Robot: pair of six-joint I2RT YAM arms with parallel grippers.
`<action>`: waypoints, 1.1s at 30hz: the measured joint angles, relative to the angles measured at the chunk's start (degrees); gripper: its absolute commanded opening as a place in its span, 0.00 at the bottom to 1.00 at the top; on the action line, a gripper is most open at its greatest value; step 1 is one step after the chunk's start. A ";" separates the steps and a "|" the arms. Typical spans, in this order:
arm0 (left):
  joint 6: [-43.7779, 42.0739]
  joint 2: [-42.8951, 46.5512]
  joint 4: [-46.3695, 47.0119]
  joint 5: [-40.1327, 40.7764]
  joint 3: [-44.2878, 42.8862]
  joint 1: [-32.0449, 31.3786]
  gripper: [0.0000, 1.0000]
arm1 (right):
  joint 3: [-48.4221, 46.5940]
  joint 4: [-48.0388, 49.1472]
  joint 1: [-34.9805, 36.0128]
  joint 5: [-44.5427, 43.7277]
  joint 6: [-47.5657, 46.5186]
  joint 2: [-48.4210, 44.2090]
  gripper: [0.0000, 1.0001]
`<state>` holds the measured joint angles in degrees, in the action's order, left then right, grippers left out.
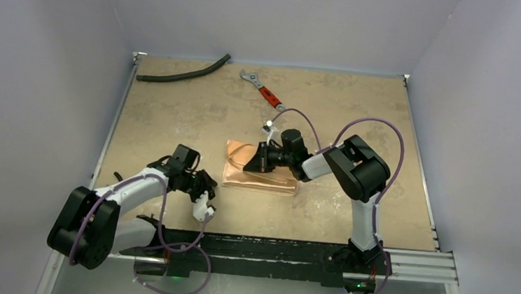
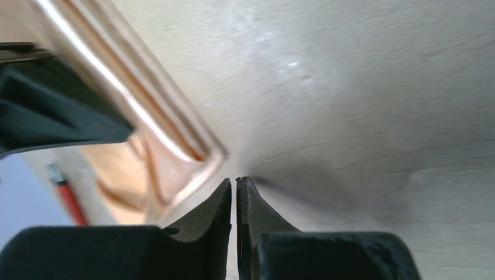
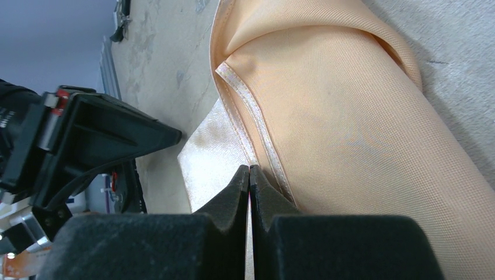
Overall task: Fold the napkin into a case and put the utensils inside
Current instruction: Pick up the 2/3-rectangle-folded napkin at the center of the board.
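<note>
Folding is the step in hand, I'd judge. It wants one arm pinning the layers flat while the other draws an edge over slowly, hem kept square. The right gripper (image 3: 250, 172) has its jaws together, tips on the stitched hem of the napkin (image 3: 327, 116), which lies mid-table. Whether a layer is nipped I can't tell. The left gripper (image 2: 234, 188), jaws together on nothing, sits just beside the cloth's near-left corner. No utensils show.
</note>
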<state>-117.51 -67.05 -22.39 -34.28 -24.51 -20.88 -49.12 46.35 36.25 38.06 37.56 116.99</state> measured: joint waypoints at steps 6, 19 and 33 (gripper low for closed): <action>0.00 -5.33 -4.87 1.92 -3.43 0.20 0.11 | 0.42 0.79 0.02 0.04 0.20 0.02 0.04; 0.00 -11.21 2.23 -0.92 -4.72 0.07 0.15 | 1.49 2.69 0.02 0.39 0.94 0.13 0.04; 0.00 -9.90 19.41 -7.34 3.74 -0.15 0.23 | 1.53 3.93 0.00 0.94 1.84 0.81 0.03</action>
<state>-117.51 -76.95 -2.98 -41.63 -20.78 -21.04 -47.59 50.28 36.25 39.00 39.40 117.80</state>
